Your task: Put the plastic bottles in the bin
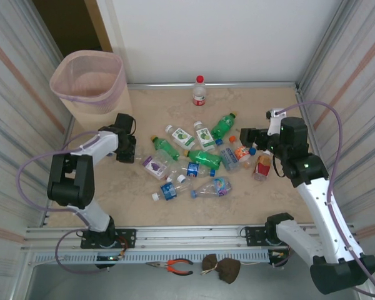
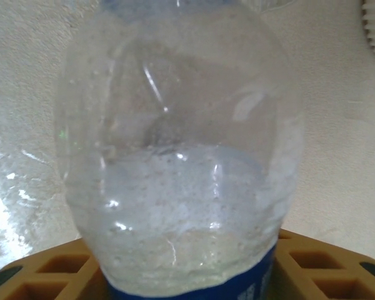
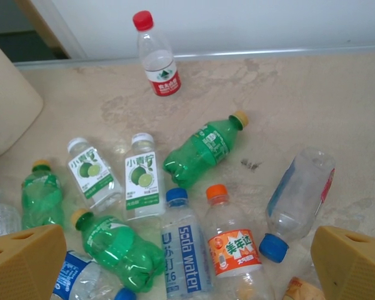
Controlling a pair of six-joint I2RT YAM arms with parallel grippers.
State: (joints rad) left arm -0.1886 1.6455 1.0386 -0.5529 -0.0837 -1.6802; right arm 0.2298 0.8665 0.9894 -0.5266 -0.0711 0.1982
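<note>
Roughly a dozen plastic bottles [image 1: 203, 158] lie scattered mid-bench, and one clear bottle [image 2: 175, 156] with a blue label sits right between the fingers [image 2: 44, 275] of the left pincer [image 2: 187, 278], pads hard by both flanks, though whether they're truly clamped on it I cannot tell. It looks near empty, beaded with droplets inside, so expect it light, thin-walled and springy: squeeze too hard and it crumples, too soft and that smooth round belly could squirt out. The best hold looks to be across the labelled waist, where the wall runs straighter. From above, that left pincer [image 1: 126, 150] is at the pile's left edge, and the bin [image 1: 87, 99] stands just beyond at the far-left corner, tall-rimmed, so the bottle must go up and over. Bare bench [image 1: 112, 194] lies alongside, room to swing. Over on the other side the right pincer [image 1: 249, 136] hangs wide open above the orange-capped bottle [image 3: 234, 247] and its neighbours, holding nothing. Striped side walls [image 1: 19, 94] hem both arms in close
</note>
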